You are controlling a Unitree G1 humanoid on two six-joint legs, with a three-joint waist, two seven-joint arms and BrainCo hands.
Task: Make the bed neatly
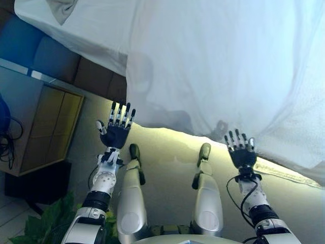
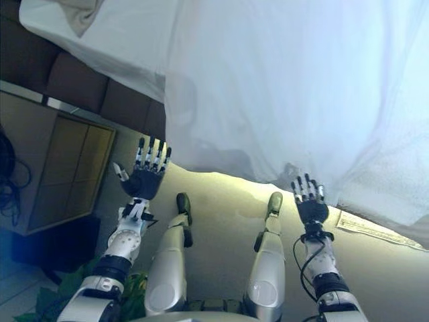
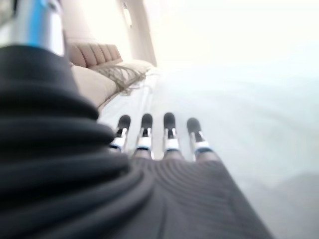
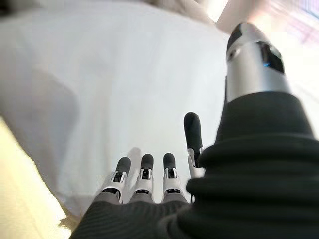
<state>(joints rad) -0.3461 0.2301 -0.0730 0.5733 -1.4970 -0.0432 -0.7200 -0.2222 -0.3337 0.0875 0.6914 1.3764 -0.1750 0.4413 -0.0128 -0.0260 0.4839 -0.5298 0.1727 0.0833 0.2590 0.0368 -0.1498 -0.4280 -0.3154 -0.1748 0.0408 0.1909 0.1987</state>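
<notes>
the left hand (image 1: 116, 133) is held up with its fingers (image 1: 122, 114) straight and spread a little, and its thumb sticks out to the side. it holds nothing. its fingertips are right by the hanging edge of the white sheet (image 1: 228, 71), but i cannot tell if they touch it. in the left wrist view the fingers (image 3: 169, 132) make a flat row that points out over the white cloth.

the right hand (image 1: 240, 151) is also up, with fingers straight and a bit apart. it holds nothing too. it is above the low edge of the sheet, close to it. in the right wrist view its fingers (image 4: 144, 177) stick out in a row and its thumb (image 4: 193, 133) stands up beside them, with the sheet spread wide past them.

the white sheet covers the bed (image 1: 96, 76) and fills most of the head views. its near edge hangs down over the side of the bed, near both hands. the edge is wavy and the cloth has soft folds. the brown side of the bed shows under the sheet on the left.

in the left wrist view, pillows (image 3: 107, 74) lie far off at the head of the bed, by a padded headboard (image 3: 92, 52).

to the left of the bed stands a wooden cabinet (image 1: 48, 127). green leaves (image 1: 48, 223) show low on the left. the floor (image 1: 167, 162) under the hands is pale.
</notes>
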